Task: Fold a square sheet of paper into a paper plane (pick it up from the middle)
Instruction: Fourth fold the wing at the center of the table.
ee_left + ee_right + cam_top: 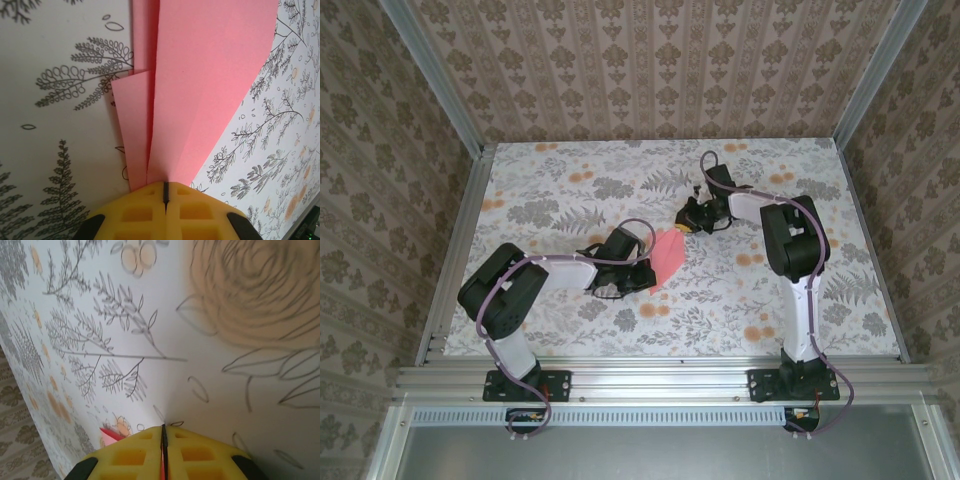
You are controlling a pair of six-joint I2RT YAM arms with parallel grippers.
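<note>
Salmon-pink paper sheet (666, 258): folded into a creased wedge, stretched between the two arms near the middle of the desk; whether it rests on the surface or hangs just above it cannot be told.
Paper layers: in the left wrist view (210, 85) a broad panel fans out from the pinch. A narrower flap lies beside it on the left, and a long crease runs between them.
Left fingers (150, 192): yellow pads pressed together, clamped on the narrow end of the paper; in the top view (642, 272) they sit at its near-left end.
Right fingers (150, 435): yellow pads together, with a pink sliver in the seam and a pink corner (109, 435) just beside them, so they pinch the paper's far tip (688, 226).
Desk (570, 200): white cloth with grey ferns and orange flowers.
</note>
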